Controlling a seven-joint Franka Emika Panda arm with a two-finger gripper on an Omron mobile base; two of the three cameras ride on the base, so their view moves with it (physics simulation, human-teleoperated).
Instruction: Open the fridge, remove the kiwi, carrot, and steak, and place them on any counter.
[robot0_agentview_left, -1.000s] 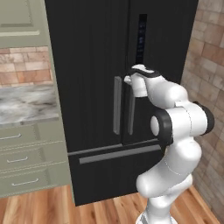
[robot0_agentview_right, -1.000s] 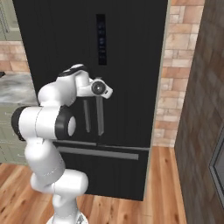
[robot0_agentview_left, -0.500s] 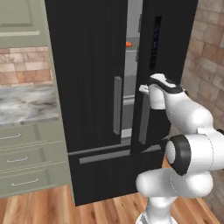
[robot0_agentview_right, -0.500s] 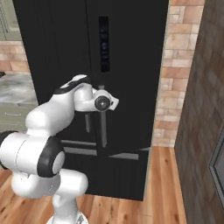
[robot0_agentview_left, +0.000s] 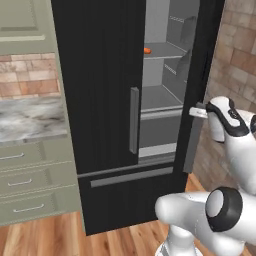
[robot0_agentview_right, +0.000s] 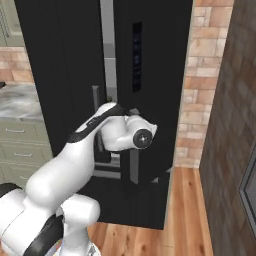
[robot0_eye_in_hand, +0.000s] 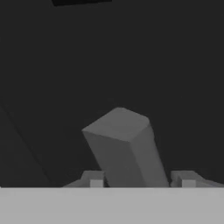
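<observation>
Gripping the door handle (robot0_eye_in_hand: 127, 148) between the fingers, gripper (robot0_eye_in_hand: 141, 180) clamped. Fridge (robot0_agentview_left: 100, 100) right door swung open at frame right; carrot (robot0_agentview_left: 147, 50) on upper-centre shelf. Kiwi and steak unseen; all three yet to reach the counter (robot0_agentview_left: 30, 120).

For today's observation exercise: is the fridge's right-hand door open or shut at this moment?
Open. The fridge door's handle has swung outward in the hand, exposing grey shelves and the carrot.
</observation>
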